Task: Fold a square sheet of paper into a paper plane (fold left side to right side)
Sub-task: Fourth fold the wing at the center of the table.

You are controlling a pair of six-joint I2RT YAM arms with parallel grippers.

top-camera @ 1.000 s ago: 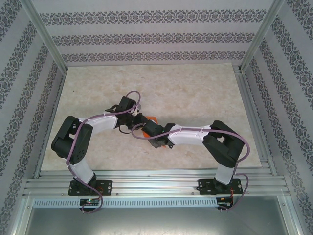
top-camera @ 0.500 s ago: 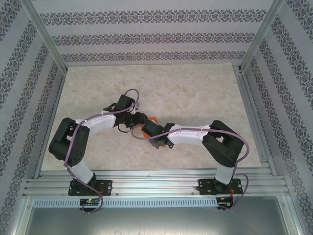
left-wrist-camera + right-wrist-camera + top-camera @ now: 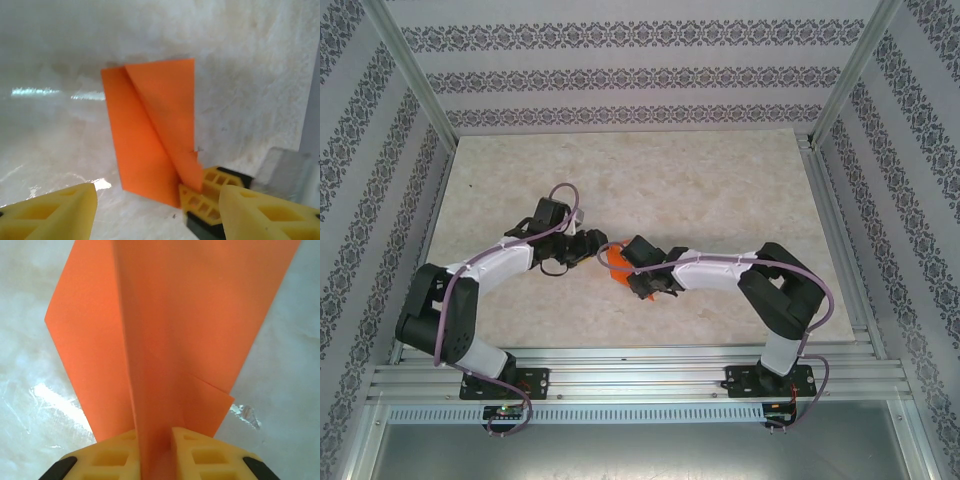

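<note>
The orange sheet of paper (image 3: pixel 612 259) is folded into a smaller creased shape near the table's middle. In the right wrist view the paper (image 3: pixel 175 315) stands up on edge with flaps spread to both sides, and my right gripper (image 3: pixel 154 450) is shut on its centre ridge. In the left wrist view the paper (image 3: pixel 150 135) shows a diagonal crease, with the right gripper's yellow fingers (image 3: pixel 205 197) pinching its near corner. My left gripper (image 3: pixel 160 220) is open, a little short of the paper and touching nothing. From above, the left gripper (image 3: pixel 582 246) sits just left of the right gripper (image 3: pixel 620 262).
The pale marbled tabletop (image 3: pixel 700 190) stretches free behind and to both sides of the arms. Aluminium frame rails (image 3: pixel 630 375) run along the near edge, and patterned walls (image 3: pixel 620 80) close in the back and sides.
My left arm has drawn back to the left, away from the paper. The right gripper has barely moved with the paper, which shows more from above.
</note>
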